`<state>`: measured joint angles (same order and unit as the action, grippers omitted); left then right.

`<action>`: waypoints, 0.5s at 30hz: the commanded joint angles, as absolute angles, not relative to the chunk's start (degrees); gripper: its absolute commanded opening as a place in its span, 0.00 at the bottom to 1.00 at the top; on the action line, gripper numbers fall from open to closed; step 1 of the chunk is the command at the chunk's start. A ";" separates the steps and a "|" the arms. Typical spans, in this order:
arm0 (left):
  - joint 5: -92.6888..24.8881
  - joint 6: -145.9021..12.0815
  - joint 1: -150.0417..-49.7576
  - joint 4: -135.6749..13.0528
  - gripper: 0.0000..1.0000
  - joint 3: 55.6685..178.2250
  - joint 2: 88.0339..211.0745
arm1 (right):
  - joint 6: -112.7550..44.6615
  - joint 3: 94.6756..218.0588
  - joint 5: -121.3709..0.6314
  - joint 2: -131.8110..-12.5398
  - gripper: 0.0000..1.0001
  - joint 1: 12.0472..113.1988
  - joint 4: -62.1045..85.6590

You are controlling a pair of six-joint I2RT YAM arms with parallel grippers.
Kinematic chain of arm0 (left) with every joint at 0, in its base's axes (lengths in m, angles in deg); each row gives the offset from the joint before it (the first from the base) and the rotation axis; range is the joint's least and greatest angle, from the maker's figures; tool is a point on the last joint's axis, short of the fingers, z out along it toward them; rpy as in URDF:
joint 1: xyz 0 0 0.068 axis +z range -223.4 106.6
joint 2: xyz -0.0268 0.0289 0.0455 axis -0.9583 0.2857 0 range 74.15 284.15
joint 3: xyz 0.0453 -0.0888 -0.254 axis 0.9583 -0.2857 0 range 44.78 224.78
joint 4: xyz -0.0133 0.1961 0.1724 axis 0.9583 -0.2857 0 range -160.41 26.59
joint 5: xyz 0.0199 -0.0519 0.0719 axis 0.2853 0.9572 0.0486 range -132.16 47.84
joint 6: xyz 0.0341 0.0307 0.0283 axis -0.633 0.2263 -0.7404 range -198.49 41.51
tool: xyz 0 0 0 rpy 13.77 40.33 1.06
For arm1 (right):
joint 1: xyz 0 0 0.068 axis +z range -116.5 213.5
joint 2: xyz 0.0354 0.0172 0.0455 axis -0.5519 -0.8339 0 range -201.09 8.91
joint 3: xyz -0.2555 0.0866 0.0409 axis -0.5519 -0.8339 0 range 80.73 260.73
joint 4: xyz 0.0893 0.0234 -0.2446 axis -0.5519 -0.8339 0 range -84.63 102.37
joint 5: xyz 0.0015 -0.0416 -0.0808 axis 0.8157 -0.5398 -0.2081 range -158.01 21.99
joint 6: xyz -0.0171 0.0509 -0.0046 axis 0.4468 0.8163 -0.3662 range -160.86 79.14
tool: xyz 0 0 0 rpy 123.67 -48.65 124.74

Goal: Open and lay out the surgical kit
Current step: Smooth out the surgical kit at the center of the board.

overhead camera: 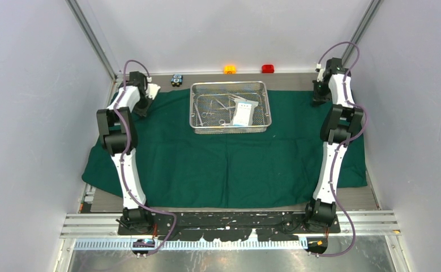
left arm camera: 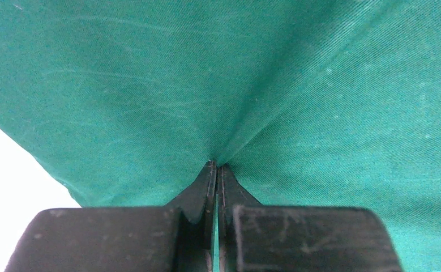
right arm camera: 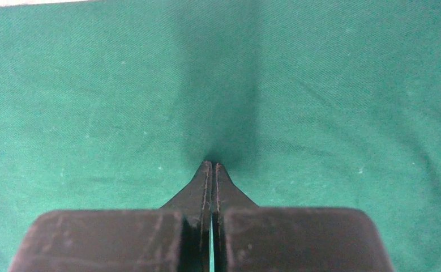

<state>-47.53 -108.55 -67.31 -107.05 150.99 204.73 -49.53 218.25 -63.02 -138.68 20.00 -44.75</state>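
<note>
The table [overhead camera: 355, 198] holds a spread green cloth [overhead camera: 223, 164], a black-blue block [overhead camera: 176, 79], orange block [overhead camera: 230, 69] and red block [overhead camera: 268, 68]

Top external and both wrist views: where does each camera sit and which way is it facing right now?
Top external: above and behind the robot, looking down at the green cloth and wire-mesh tray; left arm and right arm show.
Left wrist: on the left arm, facing along the left hand, shut on cloth; fingers show.
Right wrist: same on the right hand, shut on cloth.
Shared: both wrist views see the cloth, a pale strip past its edge and their own fingers.
</note>
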 commanded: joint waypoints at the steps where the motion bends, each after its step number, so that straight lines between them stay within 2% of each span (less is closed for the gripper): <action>1: -47.88 -107.82 -66.32 -110.42 0.00 146.25 204.37 | -49.21 223.97 -66.16 -143.58 0.01 19.64 -47.31; 15: -47.13 -106.61 -66.34 -110.11 0.00 144.18 204.07 | -51.29 231.17 -75.18 -149.88 0.00 21.33 -47.84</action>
